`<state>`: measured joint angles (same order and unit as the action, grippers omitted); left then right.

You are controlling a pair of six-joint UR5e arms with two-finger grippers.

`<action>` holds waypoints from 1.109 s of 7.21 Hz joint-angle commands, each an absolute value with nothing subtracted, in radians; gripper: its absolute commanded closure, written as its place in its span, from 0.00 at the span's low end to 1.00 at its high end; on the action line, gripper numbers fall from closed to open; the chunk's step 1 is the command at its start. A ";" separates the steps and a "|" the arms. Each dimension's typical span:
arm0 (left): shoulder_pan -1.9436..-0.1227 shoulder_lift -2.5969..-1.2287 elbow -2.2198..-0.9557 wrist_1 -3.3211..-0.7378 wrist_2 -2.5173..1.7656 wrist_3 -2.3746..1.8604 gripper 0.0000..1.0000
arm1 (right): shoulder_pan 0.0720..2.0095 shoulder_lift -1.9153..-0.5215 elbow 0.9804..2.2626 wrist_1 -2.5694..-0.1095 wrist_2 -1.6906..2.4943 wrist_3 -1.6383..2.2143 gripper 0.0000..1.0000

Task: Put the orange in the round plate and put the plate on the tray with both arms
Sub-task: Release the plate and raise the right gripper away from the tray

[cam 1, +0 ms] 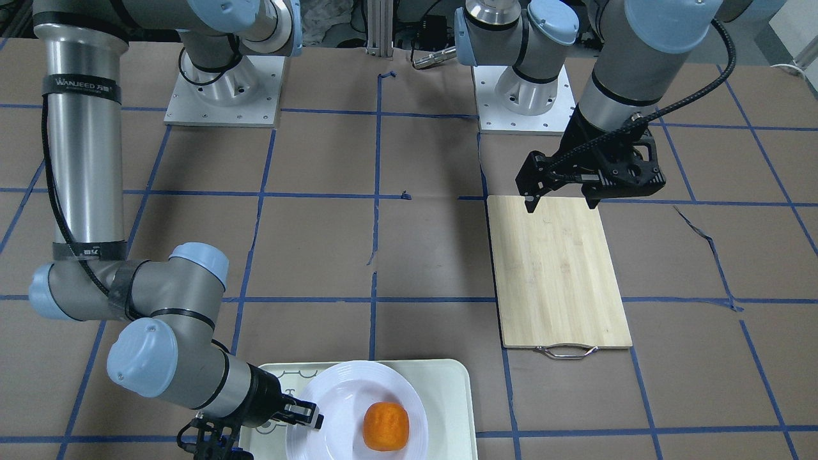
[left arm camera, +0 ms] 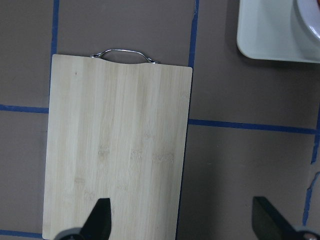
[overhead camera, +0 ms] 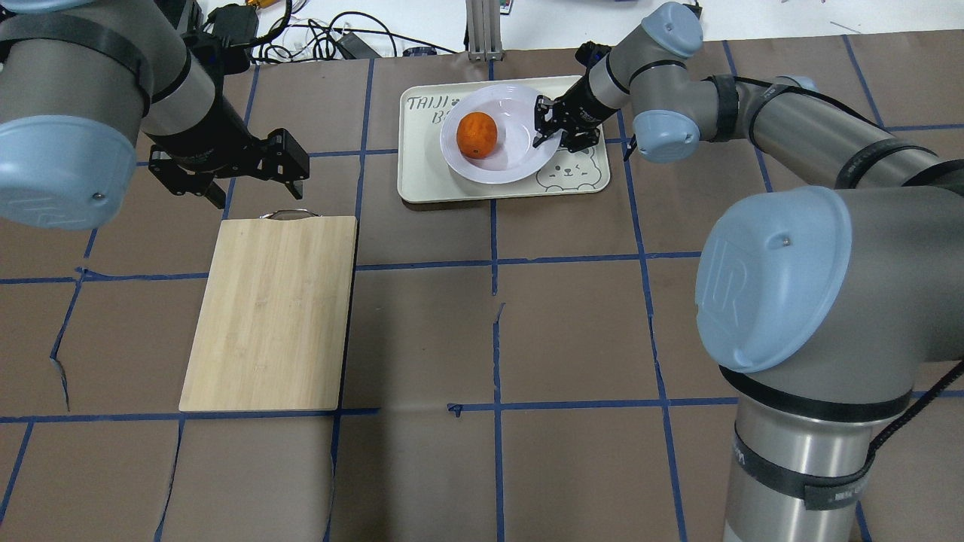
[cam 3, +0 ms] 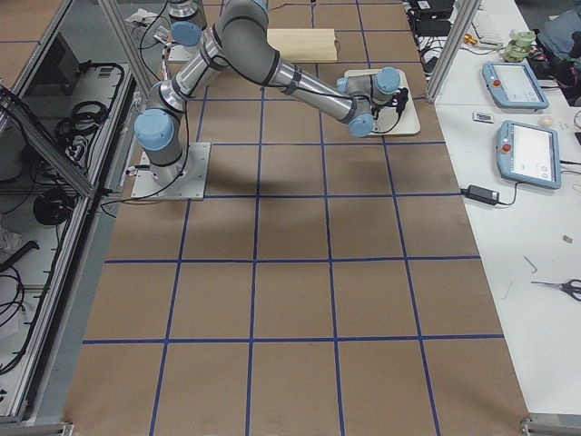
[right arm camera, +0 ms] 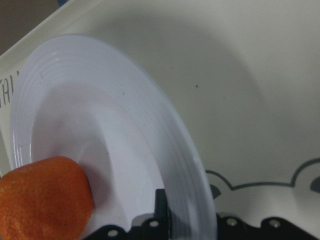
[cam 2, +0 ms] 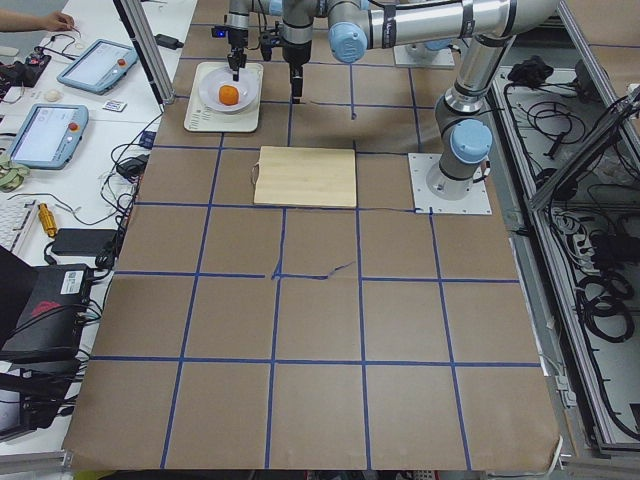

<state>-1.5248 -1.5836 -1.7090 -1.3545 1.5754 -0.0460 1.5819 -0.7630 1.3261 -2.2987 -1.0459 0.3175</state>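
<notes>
**White on mint: both placements look done, only the release is left**

We see the orange (overhead camera: 477, 135) sitting in the sunken centre of the round plate (overhead camera: 512, 162), left of the middle in the overhead view. The plate lies inside the tray (overhead camera: 429, 181), about in the middle, and part of it covers the lettering at the end away from the bear face. By our reading, both of the task's 2 placements are as good as made.

The right gripper (overhead camera: 556, 134) is at the plate's rim on the bear side. In the right wrist view 1 black finger reaches over the rim into the plate, and the other is hidden beneath. We judge the claw to be pinched on the rim and holding nothing else. From these views we cannot tell whether the plate rests flat or hangs slightly lifted on that side.

The left gripper (cam 1: 561, 201) hovers above the wooden cutting board (overhead camera: 271, 316), well apart from the tray. Its fingers are spread wide and it holds nothing, so only 1 arm has a grip on the plate now.

What we think is left is to let the rim go and draw the right arm clear without dragging the plate or rolling the orange.
</notes>
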 commanded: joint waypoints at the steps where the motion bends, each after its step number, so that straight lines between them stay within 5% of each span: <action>1: -1.525 -1.585 -1.710 -1.355 1.575 -0.046 0.00 | 1.580 -0.779 1.313 -2.301 -1.092 0.337 0.00; 8: -1.525 -1.582 -1.707 -1.353 1.577 -0.048 0.00 | 1.592 -1.357 1.324 -1.549 -1.586 0.104 0.00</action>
